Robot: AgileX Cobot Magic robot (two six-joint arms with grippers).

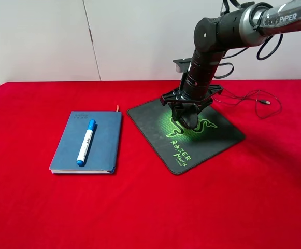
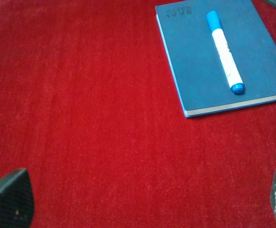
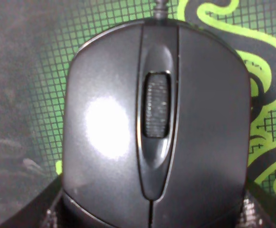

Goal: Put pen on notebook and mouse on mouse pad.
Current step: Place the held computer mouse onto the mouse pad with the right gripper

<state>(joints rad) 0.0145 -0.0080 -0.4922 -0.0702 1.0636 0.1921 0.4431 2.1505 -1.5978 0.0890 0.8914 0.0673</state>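
Observation:
The pen [image 1: 86, 141] [image 2: 224, 52] lies lengthwise on the blue notebook [image 1: 103, 148] [image 2: 195, 76], left of centre on the red table. Just above the mouse pad's [image 1: 215, 140] [image 3: 23, 71] green logo hangs the black mouse [image 1: 190, 121] [image 3: 152, 133]. My right gripper [image 1: 189, 122] [image 3: 152, 216] comes straight down over it, and its fingers [image 3: 52, 211] press against both sides of the mouse. My left gripper [image 2: 145, 204] hovers open above bare cloth, short of the notebook. The left arm is out of the exterior view.
The mouse cable [image 1: 254, 97] loops over the cloth behind and to the right of the pad, ending in a USB plug [image 1: 267, 101]. A white wall stands behind the table's far edge [image 1: 88, 81].

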